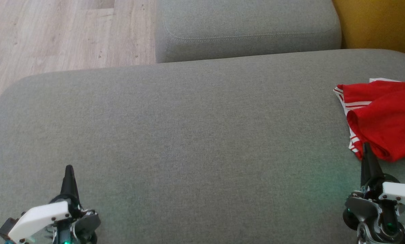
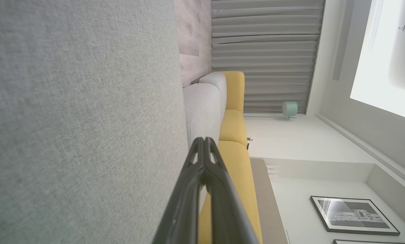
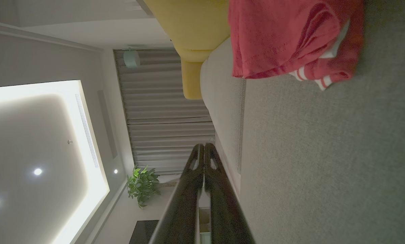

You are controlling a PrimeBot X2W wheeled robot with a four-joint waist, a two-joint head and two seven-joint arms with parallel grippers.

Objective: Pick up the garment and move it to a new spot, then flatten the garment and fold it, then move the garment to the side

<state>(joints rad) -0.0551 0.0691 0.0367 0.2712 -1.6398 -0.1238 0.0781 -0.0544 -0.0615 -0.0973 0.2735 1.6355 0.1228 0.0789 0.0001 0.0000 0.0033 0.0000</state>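
Observation:
The garment [image 1: 383, 117] is red with white stripes and lies loosely folded at the right edge of the grey sofa seat [image 1: 189, 135]; part of it runs out of the head view. The right wrist view has the garment [image 3: 287, 37] at its top, loosely folded on the cushion. My right gripper [image 1: 366, 146] is shut and empty, its tip just short of the cloth's near edge; its fingers [image 3: 204, 146] are pressed together. At the lower left my left gripper [image 1: 68, 168] is shut with nothing in it, far from the cloth, fingers together [image 2: 204, 139].
A second grey cushion [image 1: 246, 30] lies beyond the seat. Yellow upholstery [image 1: 378, 23] stands at the far right. Wooden floor [image 1: 53, 34] shows at the upper left, past the seat's rounded left edge. The wide grey seat stretches between the two grippers.

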